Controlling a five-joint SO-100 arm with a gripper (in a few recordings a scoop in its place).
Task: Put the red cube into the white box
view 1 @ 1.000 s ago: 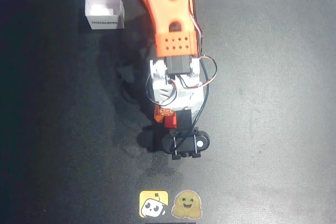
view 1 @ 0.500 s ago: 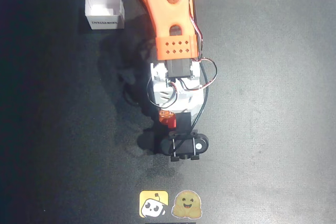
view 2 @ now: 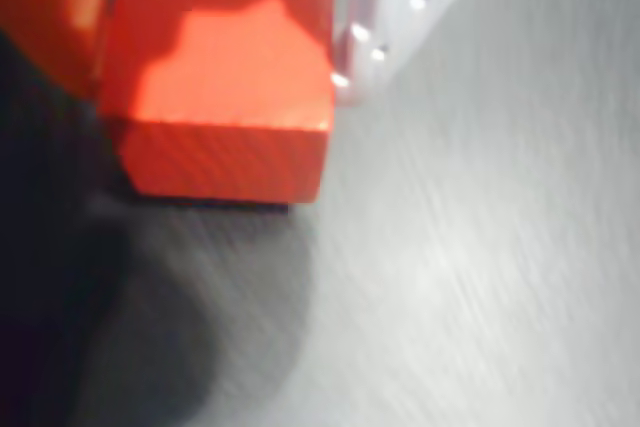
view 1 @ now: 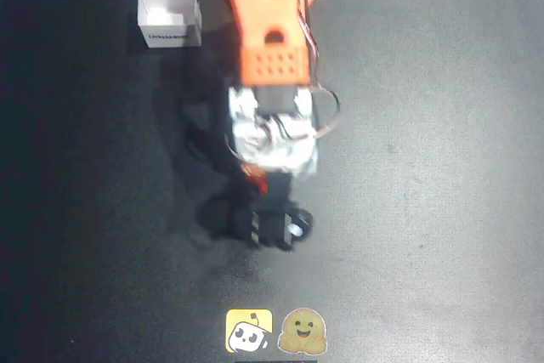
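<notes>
The red cube (view 2: 225,97) looms large in the wrist view, clamped between an orange finger (view 2: 50,17) on its left and a pale finger (view 2: 395,7) on its right, with a shadow on the table below it. My gripper (view 2: 215,162) is shut on it. From overhead, just a red sliver of the cube (view 1: 258,181) peeks out under the blurred gripper (view 1: 260,186), near the table's middle. The white box (view 1: 169,14) stands open-topped at the upper left, well away from the gripper, dark print on its near wall.
Two stickers lie at the bottom edge: a yellow one (view 1: 249,331) and a tan smiling one (view 1: 303,331). The orange arm (view 1: 265,14) reaches down from the top edge, just right of the box. The dark table (view 1: 442,167) stretches to either side.
The arm has swung slightly left and back toward the top of the overhead view, carrying the cube; the wrist has turned, and both views are now motion-blurred.
</notes>
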